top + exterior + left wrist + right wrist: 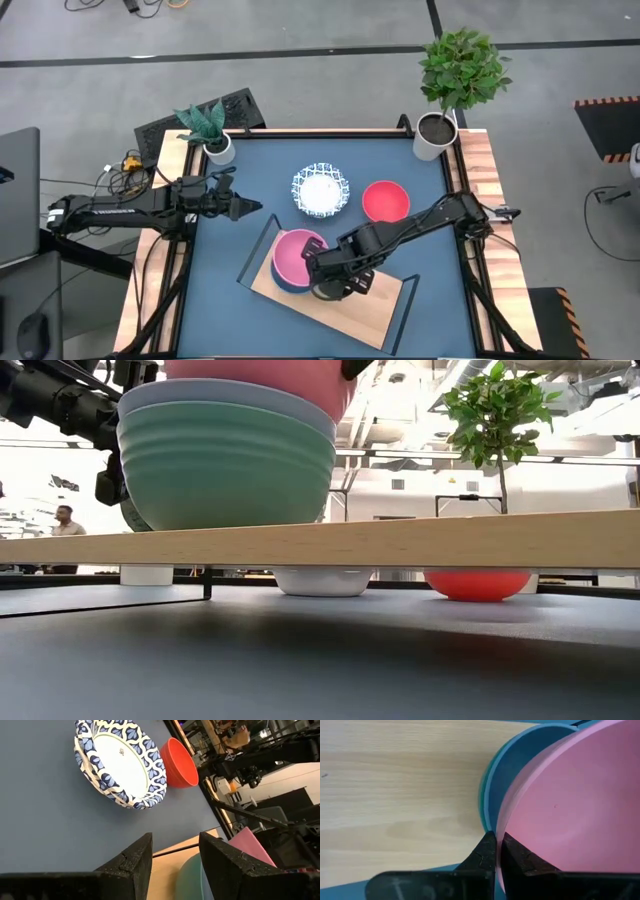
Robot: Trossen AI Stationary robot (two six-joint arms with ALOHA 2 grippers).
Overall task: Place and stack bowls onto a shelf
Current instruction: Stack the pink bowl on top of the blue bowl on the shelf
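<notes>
On the dark blue table (420, 215) lies the wooden shelf (340, 305), and every place below is given from it. At the shelf's end nearest the left arm stands a stack of bowls: a teal bowl (230, 470) at the bottom, a pale blue-grey bowl (225, 398) inside it, and a pink bowl (297, 254) on top, sitting tilted in the stack. The right gripper (330, 290) is over the shelf, right at this stack. Its two fingers (485, 852) are pressed almost together, pinching the rim of the pink bowl, one finger outside the rim and one inside.

Off the shelf, on the side toward the potted plants, a white bowl with a blue patterned rim (321, 190) rests on the table, and a red bowl (385, 200) sits just beside it. Neither touches the shelf.

The left gripper (240, 207) hangs well apart from the shelf, above bare table near the small plant in a white pot (212, 135). Its fingers (132, 862) stand spread with nothing between them. A taller plant in a white pot (440, 125) stands at the far corner of the table, beyond the red bowl.
</notes>
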